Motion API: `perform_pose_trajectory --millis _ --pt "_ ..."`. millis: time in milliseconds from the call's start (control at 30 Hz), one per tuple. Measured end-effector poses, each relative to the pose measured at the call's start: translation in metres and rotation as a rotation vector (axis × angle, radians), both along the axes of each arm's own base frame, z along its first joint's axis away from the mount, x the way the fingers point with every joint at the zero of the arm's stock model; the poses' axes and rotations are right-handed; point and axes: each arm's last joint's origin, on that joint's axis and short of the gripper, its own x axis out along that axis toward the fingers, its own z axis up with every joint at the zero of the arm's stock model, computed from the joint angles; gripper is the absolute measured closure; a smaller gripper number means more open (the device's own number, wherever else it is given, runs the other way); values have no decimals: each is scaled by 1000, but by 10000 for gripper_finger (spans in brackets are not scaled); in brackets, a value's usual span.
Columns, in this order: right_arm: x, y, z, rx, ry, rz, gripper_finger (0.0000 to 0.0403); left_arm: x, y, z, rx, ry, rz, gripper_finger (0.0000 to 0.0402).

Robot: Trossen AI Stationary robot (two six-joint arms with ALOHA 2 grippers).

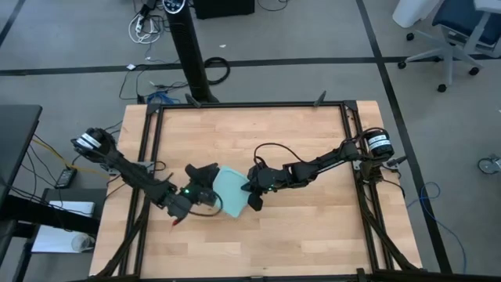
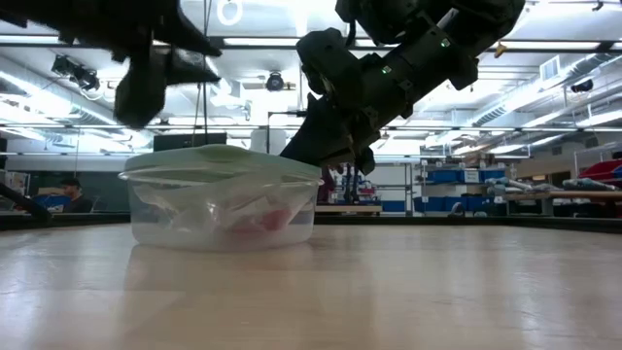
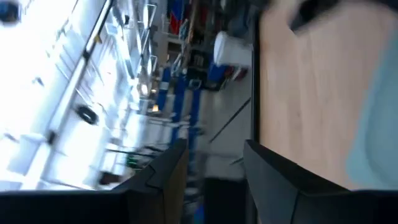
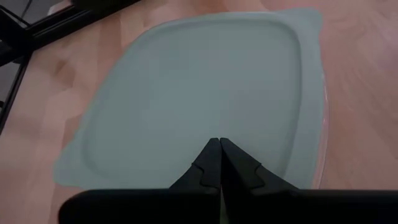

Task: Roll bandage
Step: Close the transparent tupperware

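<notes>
Nearest in the low view, bare wood of the table point(image 2: 389, 292) is seen. Just behind it, at approx. 9 o'clock from frame centre, a clear container point(image 2: 224, 209) w/ a pale green lid point(image 2: 219, 160) is set on the boards. A red shape, the bandage point(image 2: 264, 220), is made out through the clear wall, lying at the bottom inside; whether rolled or loose can't be told.

The right gripper point(image 4: 219, 163) is held over the lid's edge; in the right wrist view its fingers are seen pressed together, tips meeting, nothing between them. In the high view the right gripper point(image 1: 254, 190) is placed at the container's 3 o'clock side, roughly mid-table.

The left gripper point(image 1: 202, 178) is found at the container's 9 o'clock side, right beside it. In the left wrist view its two dark fingers point(image 3: 273, 180) are seen spread apart w/ only table edge and room between them.

Farther off, beyond the table, shelving w/ blue bins point(image 2: 457, 180) and a person point(image 2: 70, 194) at approx. 9 o'clock are seen in the low view.
</notes>
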Motion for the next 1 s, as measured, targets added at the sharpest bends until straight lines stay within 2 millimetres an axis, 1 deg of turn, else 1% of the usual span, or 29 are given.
perform_pose_trajectory --millis 100,200,267,400,500,567,633,700,767,900,1000 --pt "0 0 0 -1 1 -2 403 6 -6 -12 109 119 36 239" --pt "0 -1 0 -2 1 -6 403 11 -13 -13 110 117 33 239" --pt "0 -2 0 -2 0 -8 403 15 -17 -9 83 80 33 239" --pt "0 -2 0 -3 0 -11 403 18 -21 3 43 5 92 245" --pt "0 -2 0 -4 0 -12 403 14 -27 14 28 -16 74 263" --pt "0 -2 0 -3 0 -11 403 14 -27 22 31 -13 70 279" --pt "0 -2 0 -3 0 -11 403 11 -25 23 62 26 70 295" --pt "0 -2 0 -3 0 -11 403 9 -23 19 89 60 76 308" --pt "0 -2 0 -3 0 -11 403 7 -19 11 110 86 89 315" --pt "0 -2 0 1 0 -9 403 5 -15 -3 51 11 101 319" --pt "0 -2 0 1 -1 -9 403 5 -15 -2 21 -34 112 319"
